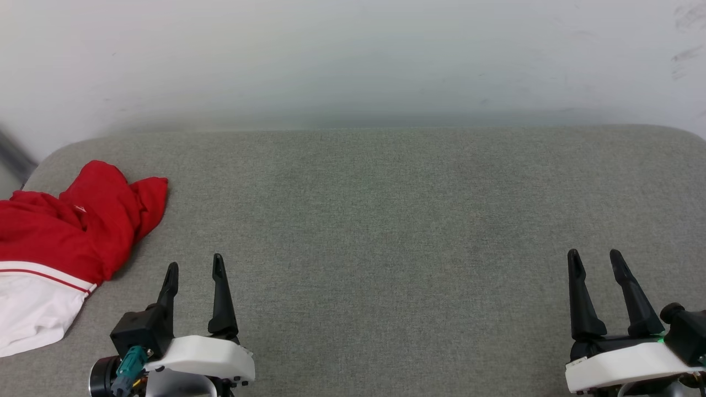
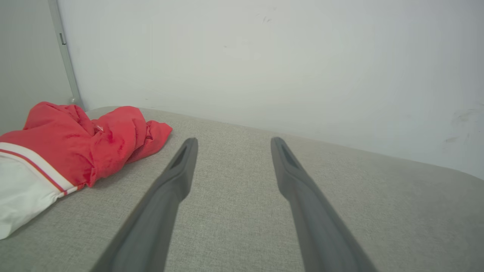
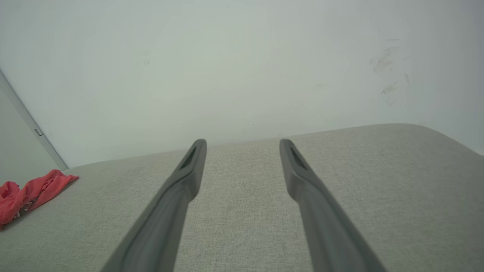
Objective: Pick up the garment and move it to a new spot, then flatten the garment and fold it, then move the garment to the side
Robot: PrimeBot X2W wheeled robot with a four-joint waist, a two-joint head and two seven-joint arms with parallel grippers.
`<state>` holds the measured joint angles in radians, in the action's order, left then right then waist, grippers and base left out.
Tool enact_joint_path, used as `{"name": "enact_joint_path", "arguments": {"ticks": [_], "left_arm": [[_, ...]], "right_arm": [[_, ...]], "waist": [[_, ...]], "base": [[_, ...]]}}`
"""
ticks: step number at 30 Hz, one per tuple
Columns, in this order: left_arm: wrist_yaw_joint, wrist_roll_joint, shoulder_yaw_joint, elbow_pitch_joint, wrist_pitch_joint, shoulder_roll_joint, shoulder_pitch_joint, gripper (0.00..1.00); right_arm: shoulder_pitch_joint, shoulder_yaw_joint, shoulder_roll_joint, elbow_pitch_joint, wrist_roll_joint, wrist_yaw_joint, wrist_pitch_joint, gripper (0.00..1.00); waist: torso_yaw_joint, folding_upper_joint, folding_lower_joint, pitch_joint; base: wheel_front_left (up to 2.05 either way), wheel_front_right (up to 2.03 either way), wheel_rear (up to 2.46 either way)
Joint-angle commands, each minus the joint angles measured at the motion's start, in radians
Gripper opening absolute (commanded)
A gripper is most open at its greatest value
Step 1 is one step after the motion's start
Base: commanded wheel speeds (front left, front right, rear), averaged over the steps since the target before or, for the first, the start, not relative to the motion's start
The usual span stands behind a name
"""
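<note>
— Where do we stand?

— Nothing is done yet, by our reading. The garment point(image 1: 60, 231) lies bunched on the grey bench point(image 1: 386, 193). It is a red heap with a white panel point(image 1: 30, 314) on the side nearer us. Part of it runs past the left edge of our head view, so we cannot tell how far it reaches.

— And our claws?

— Both are empty, with their fingers spread apart. Our left claw point(image 1: 195, 261) is just beside the garment, on its right, and not touching it. Our right claw point(image 1: 594, 252) is well apart from the garment, far off to its right.

— So the left one goes in first. What could go wrong?

— The heap is thick and folded on itself. If we close on its top ridge, we may pinch only one layer, and the rest would drag or slip out as we lift. If we come in too low beside the garment, the fingertips could dig into the bench's cloth covering and grab that too.

— Anything else?

— The garment's far left side is hidden from us. It may hang over the bench's edge, and that weight could pull the cloth out of a shallow grip. We also can't tell which face is up, so flattening may start wrong side out.

— Then we take a deep bite on the red fold nearest the left claw and lift slowly.
</note>
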<state>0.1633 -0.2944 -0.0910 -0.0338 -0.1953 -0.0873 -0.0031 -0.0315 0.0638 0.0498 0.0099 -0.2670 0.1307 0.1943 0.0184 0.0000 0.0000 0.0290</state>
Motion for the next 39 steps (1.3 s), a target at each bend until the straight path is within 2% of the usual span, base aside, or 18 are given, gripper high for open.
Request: {"name": "enact_joint_path", "arguments": {"ticks": [1,22,34,39], "left_arm": [[0.007,0.023,-0.003,0.011,-0.008,-0.007,0.007,1.0],[-0.005,0.178,-0.009,0.024,-0.05,0.009,0.026,1.0],[-0.042,0.228,0.022,0.029,-0.07,0.025,0.039,1.0],[-0.066,0.215,0.038,0.018,-0.07,0.033,0.038,1.0]], "right_arm": [[-0.006,-0.001,0.001,-0.012,0.022,0.0,0.009,1.0],[-0.029,-0.003,0.001,-0.028,0.141,0.0,0.051,1.0],[-0.036,-0.02,0.001,-0.032,0.174,0.0,0.071,1.0],[-0.04,-0.023,0.001,-0.024,0.154,0.0,0.072,1.0]], "waist": [[0.0,0.0,0.0,0.0],[0.006,0.0,0.0,-0.001],[0.003,0.0,0.0,0.001],[0.003,0.0,0.0,0.003]], "base": [[0.0,0.0,0.0],[0.0,0.0,0.0],[0.0,0.0,0.0],[0.0,0.0,0.0]]}}
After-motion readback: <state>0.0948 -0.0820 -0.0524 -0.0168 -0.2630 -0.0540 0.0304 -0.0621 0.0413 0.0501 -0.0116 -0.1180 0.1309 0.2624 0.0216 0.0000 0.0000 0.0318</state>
